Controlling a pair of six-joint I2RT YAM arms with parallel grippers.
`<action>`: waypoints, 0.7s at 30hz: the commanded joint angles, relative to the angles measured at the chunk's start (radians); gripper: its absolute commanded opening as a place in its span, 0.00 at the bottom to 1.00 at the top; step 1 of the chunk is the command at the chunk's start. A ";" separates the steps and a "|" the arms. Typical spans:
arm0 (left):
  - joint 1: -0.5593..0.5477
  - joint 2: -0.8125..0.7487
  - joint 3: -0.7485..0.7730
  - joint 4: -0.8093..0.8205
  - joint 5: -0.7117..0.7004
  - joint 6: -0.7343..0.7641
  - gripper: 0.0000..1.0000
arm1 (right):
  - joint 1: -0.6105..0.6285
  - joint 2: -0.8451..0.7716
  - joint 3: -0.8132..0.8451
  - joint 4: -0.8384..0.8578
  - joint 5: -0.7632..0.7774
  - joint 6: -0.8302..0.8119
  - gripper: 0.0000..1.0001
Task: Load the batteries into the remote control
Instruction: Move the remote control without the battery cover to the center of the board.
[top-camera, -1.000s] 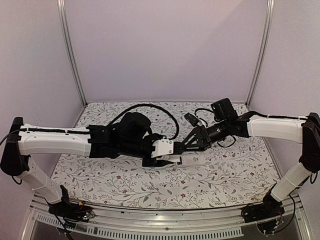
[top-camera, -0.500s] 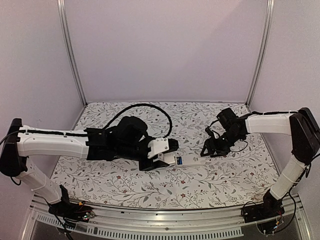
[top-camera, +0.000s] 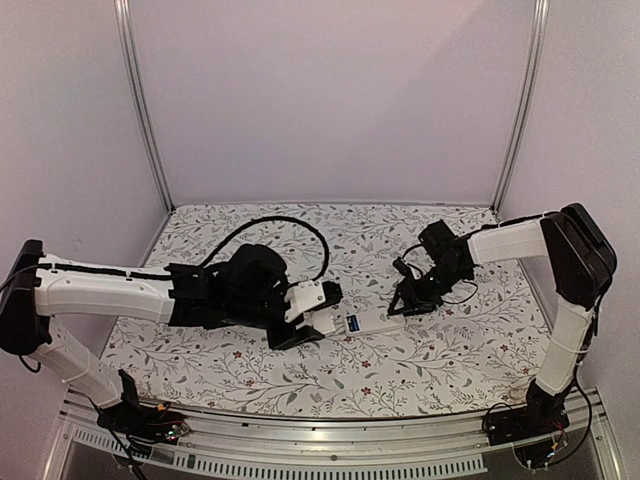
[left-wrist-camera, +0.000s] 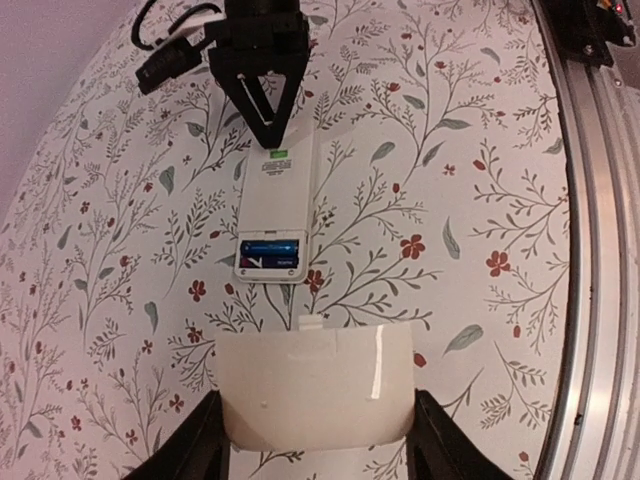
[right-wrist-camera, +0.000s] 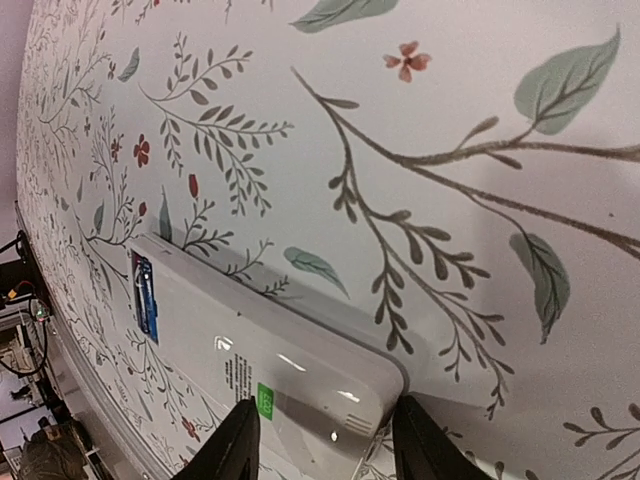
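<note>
Inside the right end effector (right-wrist-camera: 328, 415), the remote control (right-wrist-camera: 230, 340) end.

On my feed the desk (left-wrist-camera: 480, 150) wears a white cloth printed with grey-green leafy sprigs and small red flowers; the slim white rectangular plastic remote control (left-wrist-camera: 290, 200) carries a green label (left-wrist-camera: 279, 153) and faint dark print; I make out one bright blue cylindrical battery (left-wrist-camera: 272, 246) and a blackish cylindrical battery (left-wrist-camera: 270, 263); the flat glossy white plastic cover piece (left-wrist-camera: 315, 385) looks slightly creamier; the left hand (left-wrist-camera: 315, 445) and right hand (left-wrist-camera: 267, 125) are black.
</note>
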 joint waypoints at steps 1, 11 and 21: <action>0.014 -0.042 -0.054 0.009 -0.013 -0.088 0.49 | 0.039 0.084 0.041 0.004 -0.051 -0.057 0.45; 0.012 0.034 -0.099 -0.004 -0.059 -0.234 0.46 | 0.170 0.198 0.180 -0.029 -0.091 -0.141 0.41; 0.057 0.148 -0.079 0.000 -0.088 -0.264 0.48 | 0.214 0.212 0.243 -0.082 -0.104 -0.161 0.46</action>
